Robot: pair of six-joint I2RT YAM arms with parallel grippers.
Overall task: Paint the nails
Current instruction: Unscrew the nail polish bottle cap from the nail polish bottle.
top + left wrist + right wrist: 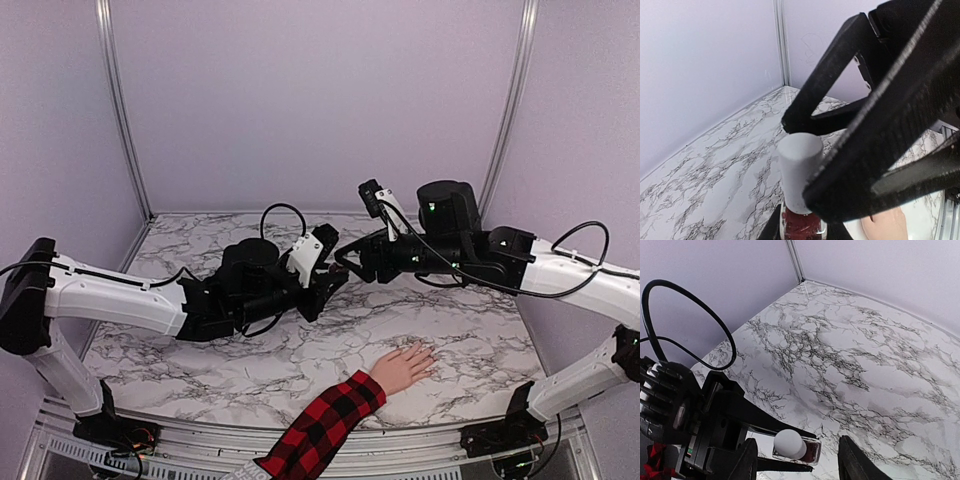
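Observation:
A small dark-red polish bottle (802, 227) with a white cap (799, 170) is held up above the marble table, my left gripper (802, 231) shut on its glass body. In the top view that gripper (332, 284) meets my right gripper (350, 258) over the middle of the table. The right gripper (800, 467) is open, its fingers (852, 465) standing either side of the cap (789, 442) with gaps. The pale hand (405, 366) in a red-and-black plaid sleeve (322, 425) lies flat near the front edge. Its nails are too small to make out.
The marble tabletop (200, 350) is walled by lilac panels with metal posts (122, 110) at the back corners. A black cable (700, 310) loops above the left gripper. The hand's edge (887, 227) shows under the crossed grippers.

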